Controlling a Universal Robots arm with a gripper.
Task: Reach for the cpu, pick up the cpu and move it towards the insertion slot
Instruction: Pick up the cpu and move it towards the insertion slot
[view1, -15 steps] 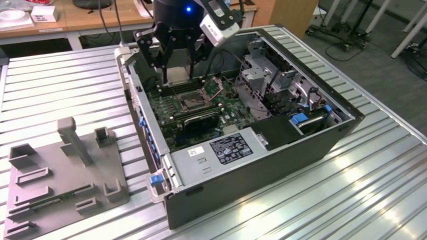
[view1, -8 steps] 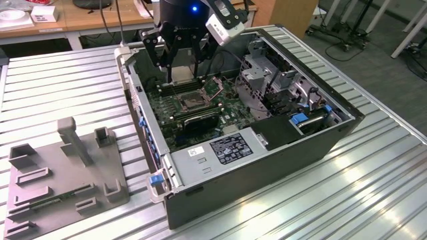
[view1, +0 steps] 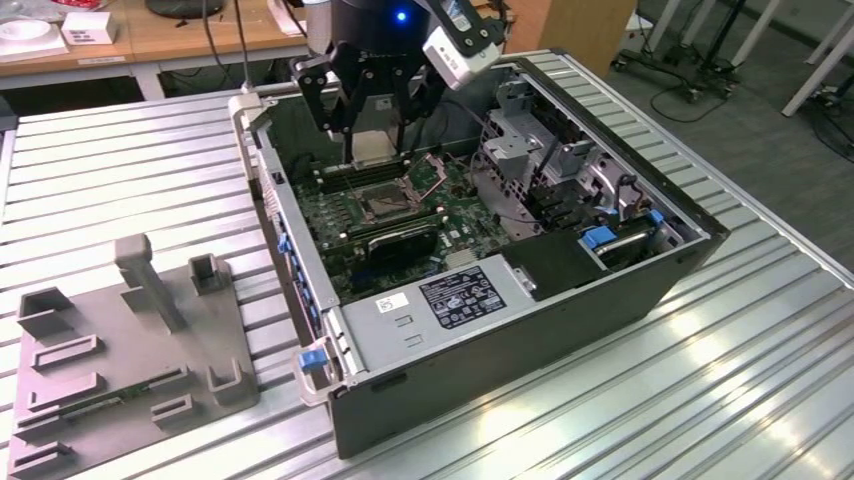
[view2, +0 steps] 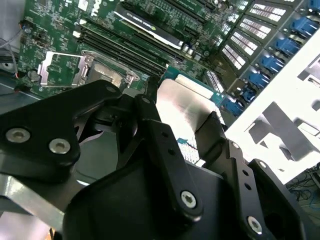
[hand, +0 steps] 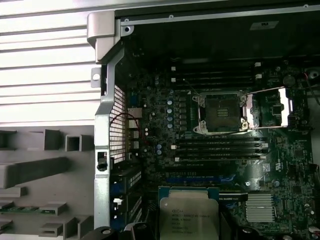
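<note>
The cpu (hand: 189, 216) sits clamped between the gripper's (view1: 375, 150) black fingers (view2: 167, 150) — pale silvery face showing, thin greenish rim at its edge; in the exterior view it hangs in the upper centre of the frame, above the back part of the open computer case (view1: 667, 275); in the second wrist view its face (view2: 187, 102) shows right of centre between the finger links; pincer closed on the chip, jaws pressing opposite edges. The insertion slot (hand: 222, 113) — dark square socket in a silvery bracket, with its retaining frame (hand: 274, 106) swung open beside it — lies right of centre in the first wrist view, with the chip at the bottom centre; black memory slots (hand: 217, 149) lie between them. In the exterior view the slot (view1: 379, 202) lies just below the gripper in the frame; judged from that, the chip is lifted, near but not yet over the socket. Grey plastic holder (view1: 127, 345) stands at lower left of the exterior view, well apart.
</note>
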